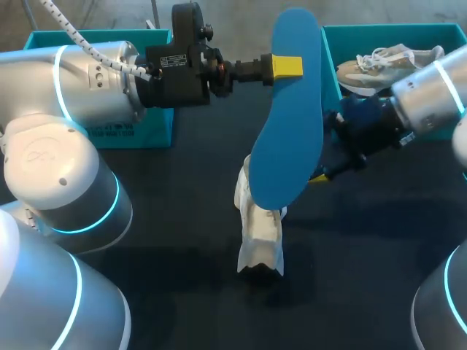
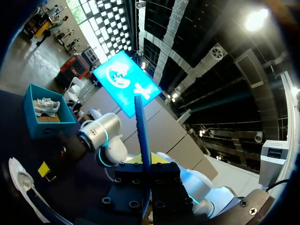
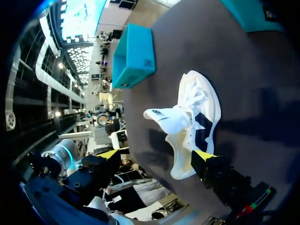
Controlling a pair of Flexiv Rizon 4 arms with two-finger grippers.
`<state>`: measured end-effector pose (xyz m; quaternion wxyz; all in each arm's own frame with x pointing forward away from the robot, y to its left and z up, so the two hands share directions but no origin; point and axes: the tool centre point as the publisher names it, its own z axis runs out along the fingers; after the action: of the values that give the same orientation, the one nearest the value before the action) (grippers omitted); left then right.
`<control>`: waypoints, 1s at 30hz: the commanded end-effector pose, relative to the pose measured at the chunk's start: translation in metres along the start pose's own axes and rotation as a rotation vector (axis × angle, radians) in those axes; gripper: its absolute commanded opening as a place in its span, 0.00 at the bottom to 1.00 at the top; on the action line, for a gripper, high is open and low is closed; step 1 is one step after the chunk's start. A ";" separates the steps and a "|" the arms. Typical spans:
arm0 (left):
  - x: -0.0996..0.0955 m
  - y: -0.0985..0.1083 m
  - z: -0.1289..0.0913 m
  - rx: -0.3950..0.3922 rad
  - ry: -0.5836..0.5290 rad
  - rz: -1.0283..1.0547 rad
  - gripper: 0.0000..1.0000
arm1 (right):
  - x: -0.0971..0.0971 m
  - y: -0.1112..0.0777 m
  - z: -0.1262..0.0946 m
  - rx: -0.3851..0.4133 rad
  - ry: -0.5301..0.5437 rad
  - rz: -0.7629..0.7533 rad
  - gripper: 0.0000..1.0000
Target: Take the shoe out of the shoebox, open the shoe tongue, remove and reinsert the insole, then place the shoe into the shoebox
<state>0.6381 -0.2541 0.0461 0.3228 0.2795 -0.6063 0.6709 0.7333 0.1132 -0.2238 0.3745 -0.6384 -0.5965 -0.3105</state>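
A teal cardboard box (image 1: 120,135) sits at the table's (image 1: 182,219) far left, partly behind the left arm. The left gripper (image 1: 290,67), black and blocky, reaches toward the middle. Its fingers pinch the insole (image 1: 288,117) near one end, one yellow tip flat on its face. The insole is a smooth, thin blue slab with a long rounded outline, held up off the table. In the left wrist view it shows edge-on as a narrow blue strip (image 2: 142,136) rising from between the finger blocks.

Under it the white shoe (image 1: 261,237) rests on the dark matte table, its soft tongue (image 3: 166,117) pulled up and out and its pale cream lining showing. The right gripper (image 3: 157,157) hovers by the heel with its fingers spread wide, the shoe just ahead of them. At the far right stands the teal shoebox (image 1: 332,58), with a second shoe (image 1: 387,64) inside, pale grey with white laces.
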 end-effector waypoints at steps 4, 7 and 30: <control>0.000 0.001 0.001 0.001 -0.001 0.000 0.00 | 0.017 0.004 -0.021 -0.029 0.081 -0.015 1.00; 0.000 0.001 0.001 0.001 -0.001 0.000 0.00 | 0.026 0.008 -0.030 -0.060 0.129 -0.038 1.00; 0.000 0.001 0.001 0.001 -0.001 0.000 0.00 | 0.065 0.029 -0.098 -0.173 0.383 -0.114 1.00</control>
<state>0.6381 -0.2541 0.0461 0.3228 0.2795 -0.6063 0.6709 0.7721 0.0636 -0.1229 0.4061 -0.5656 -0.5194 -0.4954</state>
